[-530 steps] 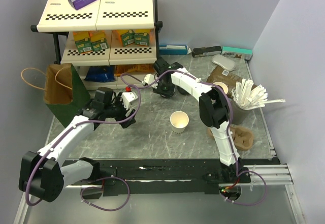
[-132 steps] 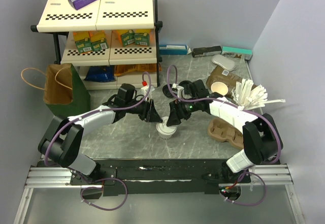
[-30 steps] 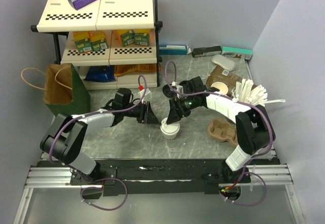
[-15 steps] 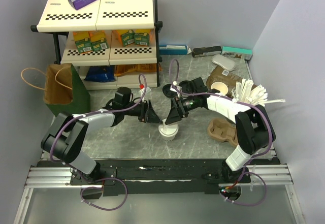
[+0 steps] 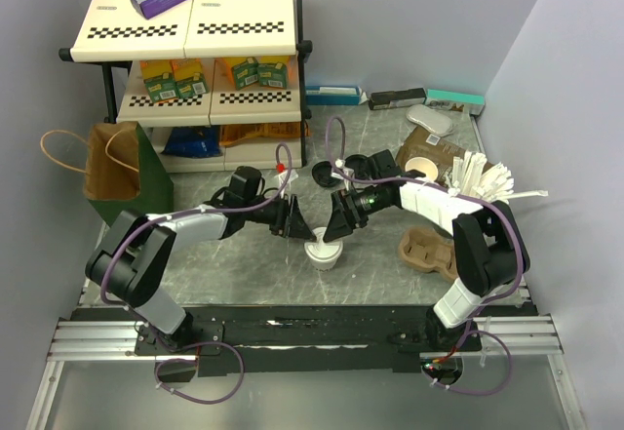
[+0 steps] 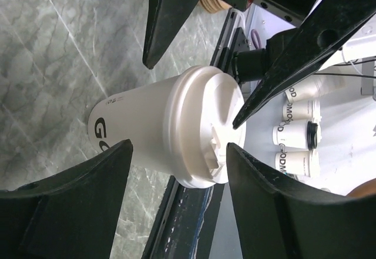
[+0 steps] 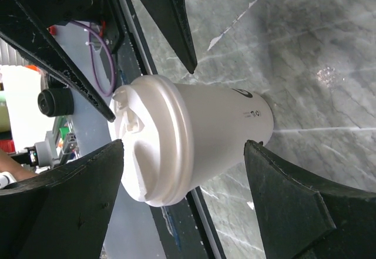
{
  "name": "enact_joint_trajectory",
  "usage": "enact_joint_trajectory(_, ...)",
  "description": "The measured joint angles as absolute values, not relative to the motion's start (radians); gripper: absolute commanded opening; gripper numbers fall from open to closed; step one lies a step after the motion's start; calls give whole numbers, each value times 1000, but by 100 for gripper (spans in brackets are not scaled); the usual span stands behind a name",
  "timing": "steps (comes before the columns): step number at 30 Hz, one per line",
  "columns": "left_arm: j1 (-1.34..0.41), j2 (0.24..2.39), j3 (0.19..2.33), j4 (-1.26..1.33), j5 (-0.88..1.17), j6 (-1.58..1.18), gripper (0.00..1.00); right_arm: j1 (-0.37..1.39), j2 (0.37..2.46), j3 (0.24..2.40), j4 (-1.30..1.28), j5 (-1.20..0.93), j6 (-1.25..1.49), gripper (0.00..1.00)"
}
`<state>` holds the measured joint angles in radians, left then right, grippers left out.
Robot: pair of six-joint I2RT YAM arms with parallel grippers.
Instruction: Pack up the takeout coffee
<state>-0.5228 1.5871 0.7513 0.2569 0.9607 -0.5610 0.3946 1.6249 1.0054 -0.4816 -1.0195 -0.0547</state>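
coffee cup: lidded, upright on grey marble table, in front of shelf rack | left gripper: jaws spread, gripping nothing | right gripper: jaws spread, gripping nothing | walls: pale lilac

I had the cup upright near the middle of the table, a lid on it. The left gripper sat just left of it and the right gripper just right. In each wrist view the cup lay between that gripper's fingers, apart from them. To the right lay the cup tray. Behind it stood the tumbler of sticks, with a second cup just left of that. The shelf rack stood far left, and the paper bag was near it, at the left edge.
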Motion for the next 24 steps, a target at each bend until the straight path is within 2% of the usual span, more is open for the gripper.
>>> enact_joint_trajectory(2,-527,1588,752,247,955,-556,70,394,1625,1001,-486,-1015,-62,87)
enact_joint_trajectory(8,-530,1604,754,237,945,-540,69,390,1625,972,-509,-1022,-76,73)
enact_joint_trajectory(16,-532,1624,771,237,949,-539,68,363,1625,951,-511,-1073,-81,61)
enact_joint_trajectory(24,-532,1660,788,240,973,-548,66,346,1658,938,-487,-1148,-78,58)
